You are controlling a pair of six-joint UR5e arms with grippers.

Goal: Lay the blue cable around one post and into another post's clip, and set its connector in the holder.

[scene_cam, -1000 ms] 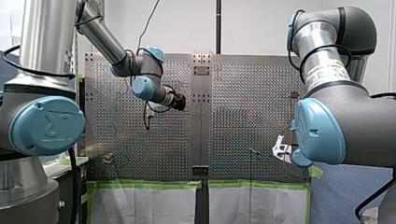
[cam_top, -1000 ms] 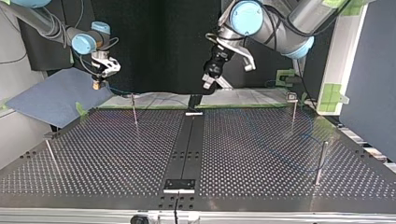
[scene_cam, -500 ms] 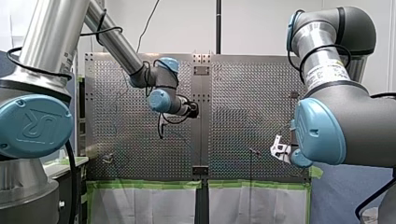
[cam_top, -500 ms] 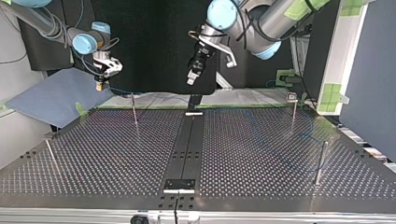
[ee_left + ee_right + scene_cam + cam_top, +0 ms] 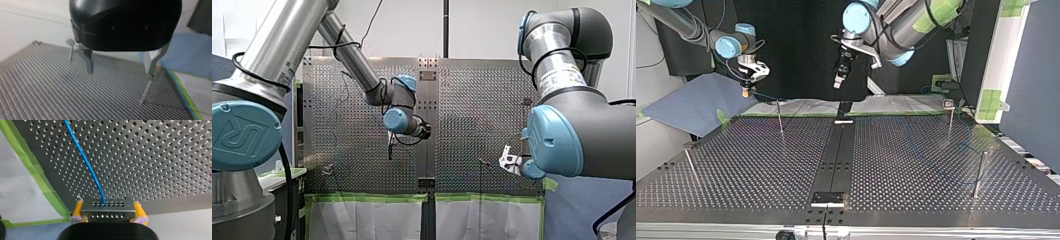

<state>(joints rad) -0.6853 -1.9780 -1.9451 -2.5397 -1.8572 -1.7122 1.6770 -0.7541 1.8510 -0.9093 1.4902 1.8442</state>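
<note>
One blue cable [image 5: 84, 160], its single connector [image 5: 107, 211] pinched in my right gripper [image 5: 108, 205].

The connector sits crosswise between the two yellow pads [image 5: 78, 210], and the cable leaves its middle and runs off over the perforated table [image 5: 911, 165]. The hold is in the air, near the table's green-taped edge [image 5: 42, 177]. In the top view this gripper [image 5: 747, 89] hangs at the far left corner, and four thin posts [image 5: 780, 117] stand on the table, two in each half. My left gripper [image 5: 119, 71] is high over the far edge near the middle, its two metal fingers [image 5: 88, 62] spread wide with nothing between them.
</note>
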